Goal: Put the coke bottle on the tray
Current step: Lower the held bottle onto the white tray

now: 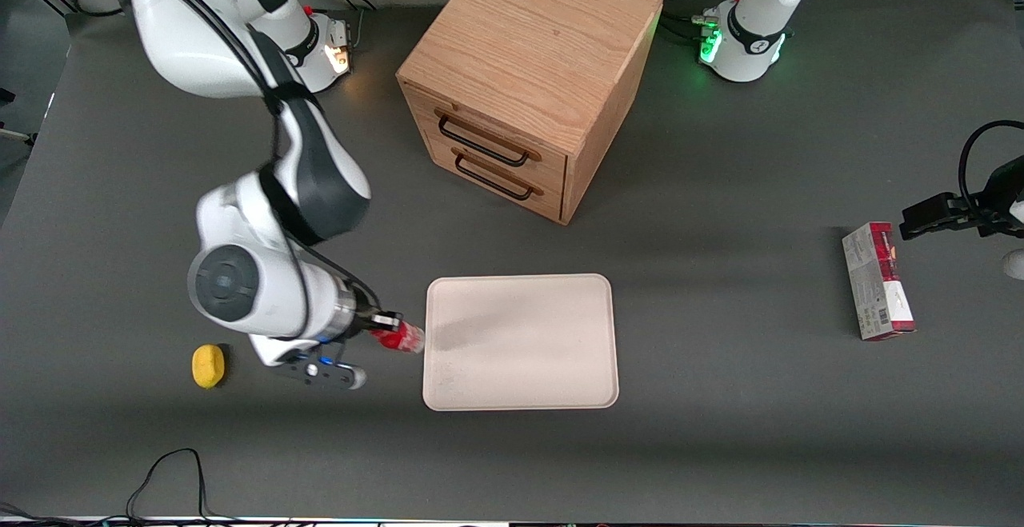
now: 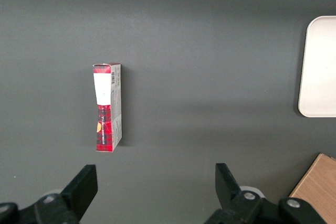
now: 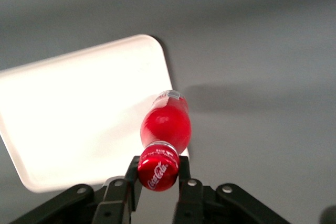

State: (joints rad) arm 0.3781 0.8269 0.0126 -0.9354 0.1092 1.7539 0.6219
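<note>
Gripping coke bottle [image 3: 165, 124], gripper [image 3: 157, 174] overhangs tray [image 3: 63, 114].

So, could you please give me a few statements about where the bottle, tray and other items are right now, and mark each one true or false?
1. The pincer is shut on the coke bottle. True.
2. The coke bottle already lies flat in the middle of the tray. False: it is held at the tray's edge toward the working arm's end.
3. Both drawers of the wooden cabinet are closed. True.
4. The yellow lemon sits on the tray. False: it lies on the table, toward the working arm's end.
5. The red-and-white carton lies toward the parked arm's end of the table. True.
</note>
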